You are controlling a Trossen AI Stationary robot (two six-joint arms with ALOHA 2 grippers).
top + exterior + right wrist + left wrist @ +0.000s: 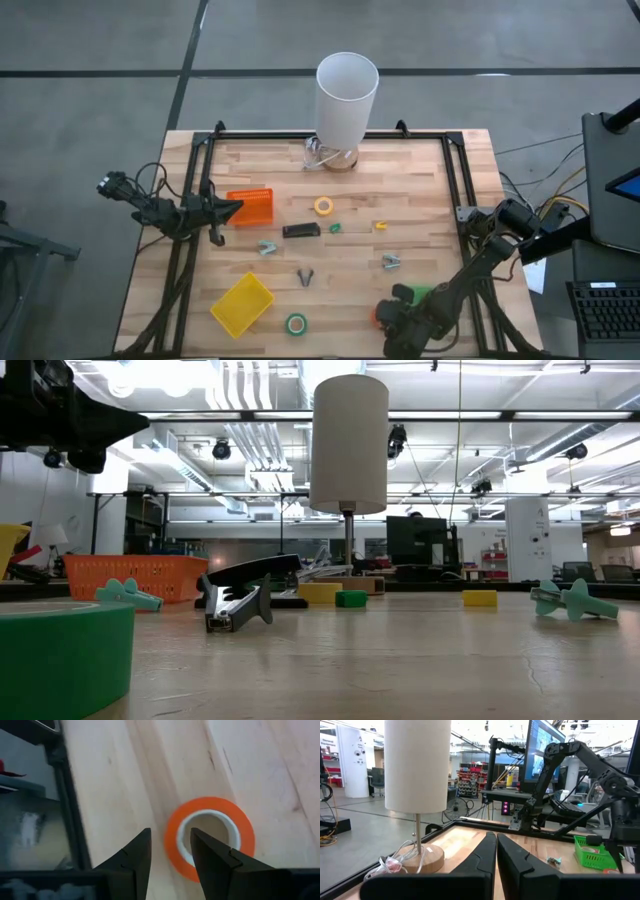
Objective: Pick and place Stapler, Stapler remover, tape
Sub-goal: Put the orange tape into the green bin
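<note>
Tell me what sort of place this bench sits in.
Probably a robotics lab or workshop: exposed ceiling ducts and strip lights overhead, a computer monitor beside the wooden table, and stocked shelving farther back.

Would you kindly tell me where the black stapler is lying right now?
In the high view the stapler lies mid-table, just below the yellow tape ring and right of the orange tray.
</note>
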